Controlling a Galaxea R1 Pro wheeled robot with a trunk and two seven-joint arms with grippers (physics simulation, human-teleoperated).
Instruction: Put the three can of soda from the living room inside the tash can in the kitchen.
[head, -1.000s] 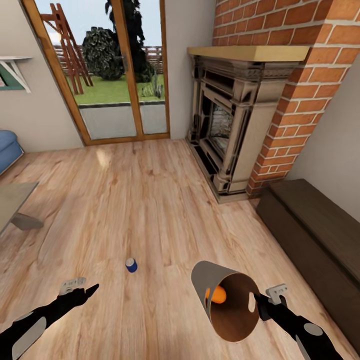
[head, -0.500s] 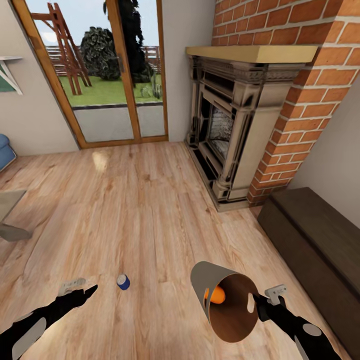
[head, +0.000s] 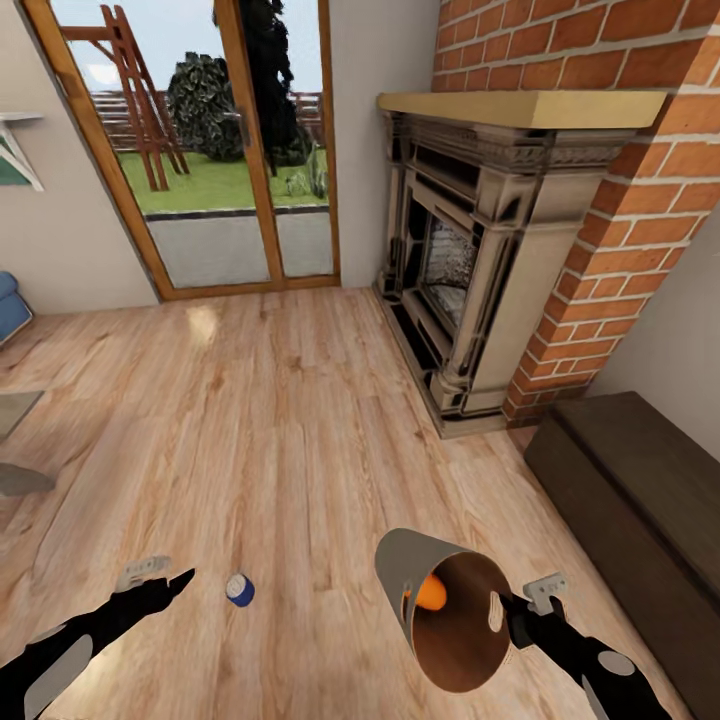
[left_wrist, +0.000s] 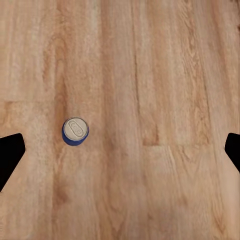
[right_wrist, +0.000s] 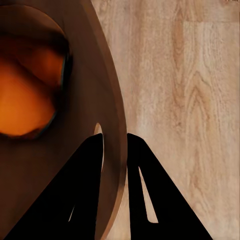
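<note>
A dark blue soda can (head: 239, 589) with a silvery top stands upright on the wood plank floor, just right of my left gripper (head: 165, 580). In the left wrist view the same can (left_wrist: 75, 131) sits below the open gripper (left_wrist: 120, 150), nearer one finger (left_wrist: 10, 155). My right gripper (head: 510, 620) is shut on the rim of the trash can (head: 440, 610), which is tilted with its copper-brown mouth towards the camera. An orange can (head: 431, 593) lies inside it. The right wrist view shows the fingers (right_wrist: 90, 165) pinching the bin wall (right_wrist: 85, 75) beside the handle hole, with the orange can (right_wrist: 25, 100) deep inside.
An ornate fireplace (head: 470, 260) and brick chimney (head: 620, 200) stand ahead on the right. A dark low cabinet (head: 640, 500) runs along the right wall. Glass doors (head: 220, 150) are at the back. A low table corner (head: 15, 440) and blue sofa (head: 8, 300) edge the left.
The whole view has shifted as the robot rolled forward. The blue can now lies lower in the picture and closer to my left gripper. Both grippers keep their pose.
</note>
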